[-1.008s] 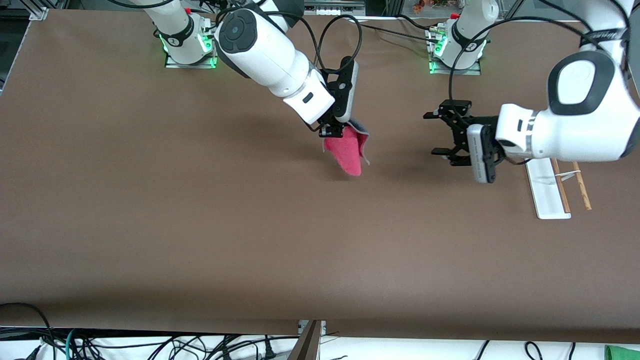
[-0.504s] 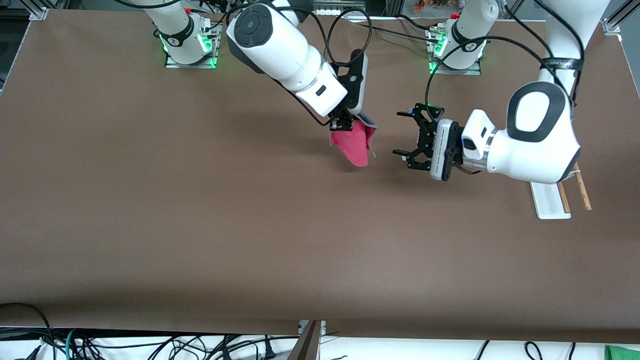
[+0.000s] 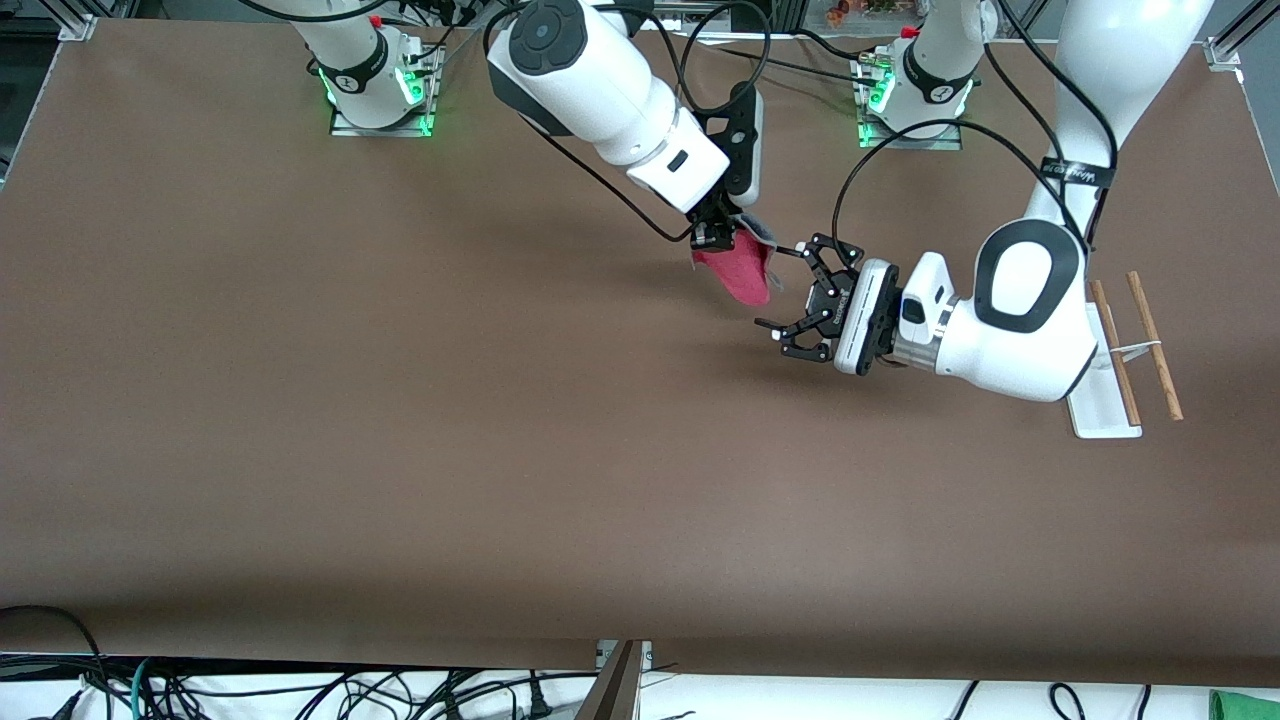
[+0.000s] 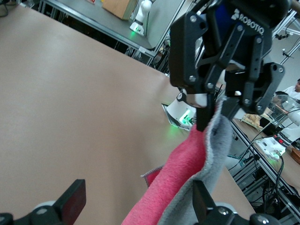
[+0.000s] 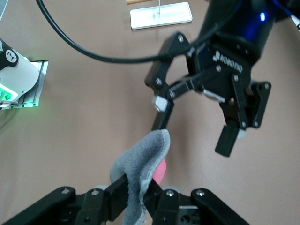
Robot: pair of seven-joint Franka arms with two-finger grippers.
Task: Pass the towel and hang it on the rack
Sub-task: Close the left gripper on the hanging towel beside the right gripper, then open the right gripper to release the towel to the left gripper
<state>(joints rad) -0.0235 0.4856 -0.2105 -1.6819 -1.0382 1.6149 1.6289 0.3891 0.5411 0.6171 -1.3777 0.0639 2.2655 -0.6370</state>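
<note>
Front view: right gripper [image 3: 713, 238] is up over the middle of the brown table [image 3: 400, 450], fingers clamped on the top fold of the small soft towel, pinkish-red on one face and dark grey on the other [image 3: 742, 272]. The towel hangs free below the clamp, clear of the table, red face toward the front camera, grey face with light stitched edging showing at its upper edge.

Left gripper [image 3: 790, 301] sits at about 4 o'clock from the right gripper, turned sideways with fingers spread wide; nothing held. Its upper finger lies just beside the hanging towel's edge; contact cannot be told.

Left wrist view: towel [image 4: 187, 183] hangs between the left gripper's two open fingertips [image 4: 70, 201], with the right gripper [image 4: 213, 115] pinching it from above.

Right wrist view: grey fold [image 5: 140, 164] pinched in the right gripper's own fingers; left gripper [image 5: 194, 129] open just past it.

Rack, flat white rectangular base with two thin parallel brown wooden rods [image 3: 1125, 350], stands at 3 o'clock from the left gripper, toward the left arm's end of the table, bare, partly hidden by the left arm
</note>
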